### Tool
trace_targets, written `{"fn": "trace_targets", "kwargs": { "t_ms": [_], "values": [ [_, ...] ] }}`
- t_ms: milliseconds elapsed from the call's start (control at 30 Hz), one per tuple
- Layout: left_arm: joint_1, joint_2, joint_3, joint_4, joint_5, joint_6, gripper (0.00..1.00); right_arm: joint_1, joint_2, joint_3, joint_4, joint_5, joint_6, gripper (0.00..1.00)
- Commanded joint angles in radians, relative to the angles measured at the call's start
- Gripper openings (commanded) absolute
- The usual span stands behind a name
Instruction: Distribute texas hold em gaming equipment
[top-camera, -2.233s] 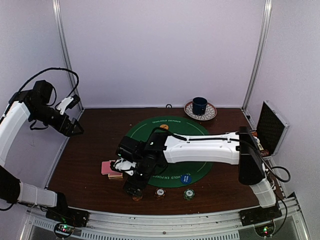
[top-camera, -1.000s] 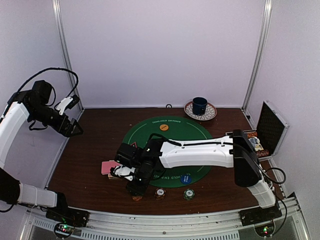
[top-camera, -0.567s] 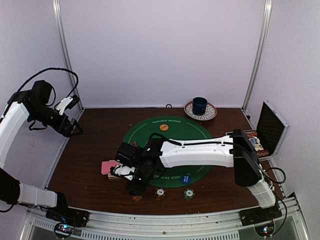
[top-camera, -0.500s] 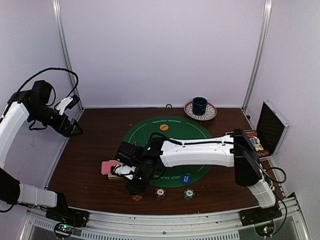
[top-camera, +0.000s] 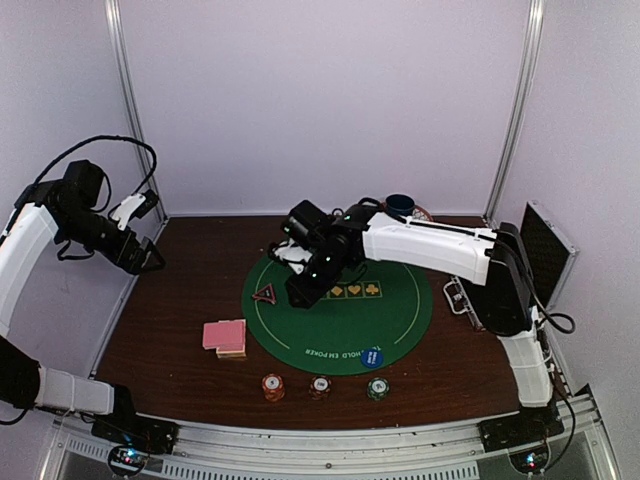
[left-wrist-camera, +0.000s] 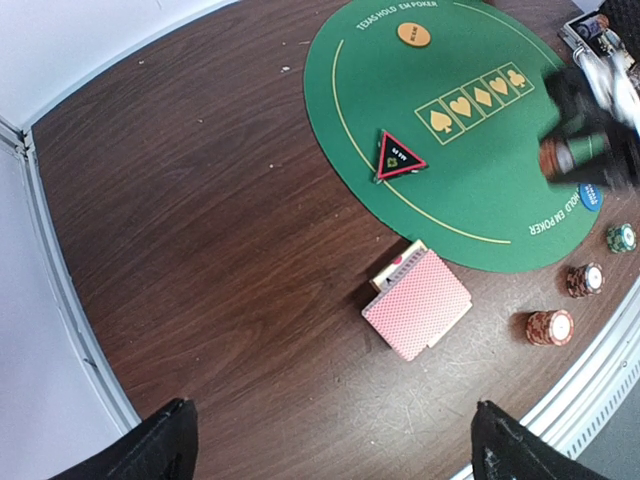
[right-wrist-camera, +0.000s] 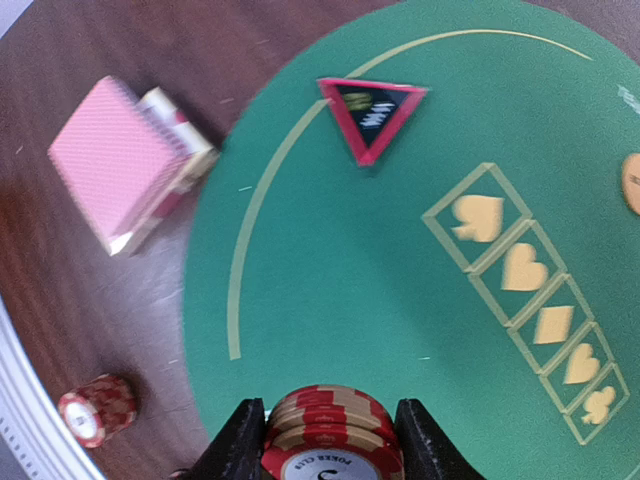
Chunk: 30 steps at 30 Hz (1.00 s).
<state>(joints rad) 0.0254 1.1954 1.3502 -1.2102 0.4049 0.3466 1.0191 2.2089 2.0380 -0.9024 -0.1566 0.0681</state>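
Showing the right pincer (top-camera: 303, 289) raised above the left part of the green mat (top-camera: 400, 320), its fingers pinching a stack of orange-red chips (right-wrist-camera: 330, 432) by the striped edges. On the mat's left margin lies the black, red-edged triangle marker (top-camera: 265, 294), flat and close to the pincer in the overhead view. A row of five printed suit boxes (right-wrist-camera: 530, 300) crosses the mat's centre. The orange disc (left-wrist-camera: 413, 34) rests near the mat's far edge, and the blue disc (top-camera: 372, 357) on its near edge. Three further stacks stand in a row on the brown tabletop (top-camera: 180, 300), just off the mat's near edge: the orange-red stack (top-camera: 273, 386), the dark stack (top-camera: 320, 385) and the green stack (top-camera: 377, 386). Left of the mat, just off its edge, lies the deck of pink-backed cards (top-camera: 224, 336). At far left the left pincer (top-camera: 150, 258) hangs high above the tabletop, fingers spread wide, holding nothing.
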Motion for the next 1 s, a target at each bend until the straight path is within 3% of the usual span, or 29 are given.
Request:
{"fn": "trace_targets", "kwargs": {
  "t_ms": [0,367,800,933,967],
  "values": [
    [0.006,-0.009,0.023,-0.012,0.003,0.018,0.98,-0.144,0.032,0.061,0.042,0.104,0.045,0.00],
    [0.007,0.010,0.012,-0.012,0.008,0.028,0.98,-0.397,0.293,0.328,0.109,0.152,0.087,0.00],
    [0.007,0.041,0.022,-0.011,0.021,0.035,0.98,-0.454,0.440,0.423,0.128,0.110,0.106,0.00],
    [0.007,0.047,0.027,-0.011,0.022,0.035,0.98,-0.454,0.457,0.424,0.126,0.110,0.114,0.09],
    [0.007,0.047,0.027,-0.011,0.023,0.035,0.98,-0.455,0.460,0.423,0.127,0.109,0.117,0.15]
  ]
}}
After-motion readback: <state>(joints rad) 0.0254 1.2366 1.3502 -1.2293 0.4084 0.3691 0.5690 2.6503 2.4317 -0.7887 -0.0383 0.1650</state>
